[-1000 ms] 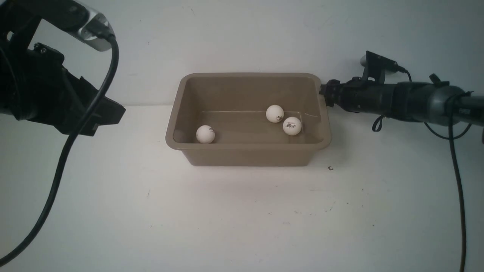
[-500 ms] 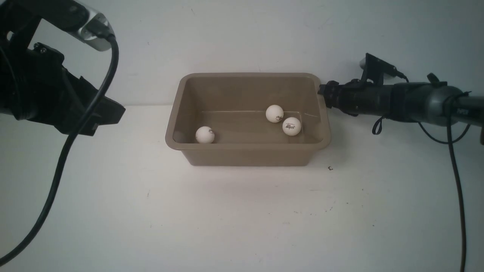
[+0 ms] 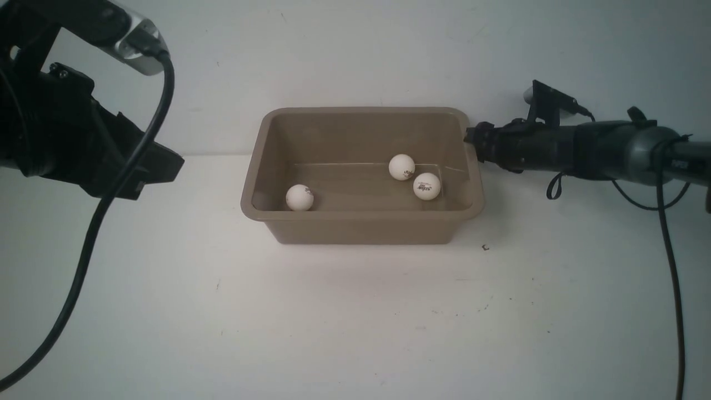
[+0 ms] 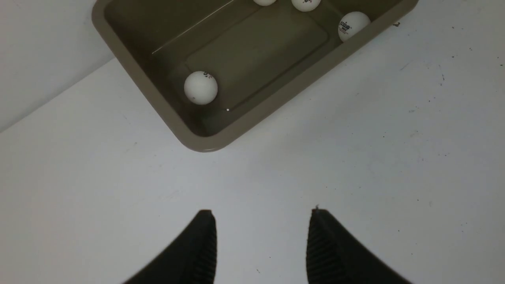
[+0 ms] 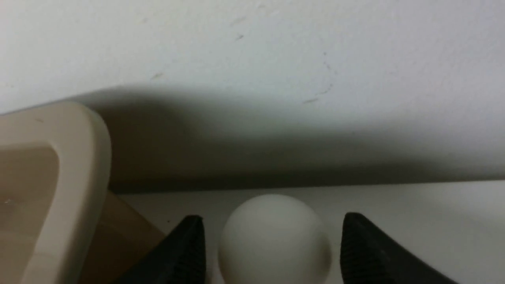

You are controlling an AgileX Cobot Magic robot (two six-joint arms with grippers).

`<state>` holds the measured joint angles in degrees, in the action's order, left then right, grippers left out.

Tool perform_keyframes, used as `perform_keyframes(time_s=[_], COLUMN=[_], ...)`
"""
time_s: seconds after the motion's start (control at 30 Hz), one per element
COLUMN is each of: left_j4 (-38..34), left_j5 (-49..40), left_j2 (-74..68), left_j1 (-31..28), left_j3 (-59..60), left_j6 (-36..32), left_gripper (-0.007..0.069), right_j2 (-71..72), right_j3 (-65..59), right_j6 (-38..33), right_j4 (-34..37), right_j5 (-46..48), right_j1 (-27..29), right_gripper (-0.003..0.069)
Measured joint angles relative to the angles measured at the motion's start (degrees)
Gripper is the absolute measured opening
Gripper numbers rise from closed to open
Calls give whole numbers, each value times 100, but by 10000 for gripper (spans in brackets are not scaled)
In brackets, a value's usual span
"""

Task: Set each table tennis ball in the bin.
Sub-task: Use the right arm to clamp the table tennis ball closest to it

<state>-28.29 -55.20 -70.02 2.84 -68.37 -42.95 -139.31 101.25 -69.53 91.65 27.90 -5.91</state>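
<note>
The taupe bin (image 3: 361, 218) stands at the table's middle with four white table tennis balls in it: one at the left (image 3: 300, 198), three at the right (image 3: 401, 166) (image 3: 426, 186). My right gripper (image 3: 470, 139) hovers at the bin's right rim, level with its top. The right wrist view shows that gripper (image 5: 272, 217) closing on another table tennis ball (image 5: 274, 240), with the bin's rim (image 5: 79, 157) just beside it. My left gripper (image 4: 260, 211) is open and empty above bare table, short of the bin's corner (image 4: 165, 118); a ball (image 4: 201, 87) lies inside that corner.
A white wall rises right behind the bin. The left arm's black body (image 3: 83, 150) and its hanging cable (image 3: 94, 233) fill the left side. The right arm (image 3: 600, 150) reaches in from the right, with a cable (image 3: 669, 266) dropping from it.
My right gripper has edged left and slightly down at the bin's right rim. The bin and its balls have shifted a little left. The left arm is unchanged.
</note>
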Motion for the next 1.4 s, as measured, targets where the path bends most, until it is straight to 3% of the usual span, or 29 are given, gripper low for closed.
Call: perform_keyframes(time_s=[0.4,0.63,0.93,1.07,1.4], left_j4=[0,0,0,0,-23], left_j5=[5,5,5,5,19], left_j2=[0,0,0,0,0], left_j1=[0,0,0,0,0], left_j3=[0,0,0,0,0], left_j6=[0,0,0,0,0], left_gripper=[289,289,289,289,289], right_j2=[0,-90,-98,74,888], right_j3=[0,15,42,36,32], right_j6=[98,131,20,-99,535], right_j4=[-144,-85,-95,-403,-1744], right_j5=[40,84,129,214,460], right_j1=[0,0,0,5,391], right_gripper=[416,341,339,339,339])
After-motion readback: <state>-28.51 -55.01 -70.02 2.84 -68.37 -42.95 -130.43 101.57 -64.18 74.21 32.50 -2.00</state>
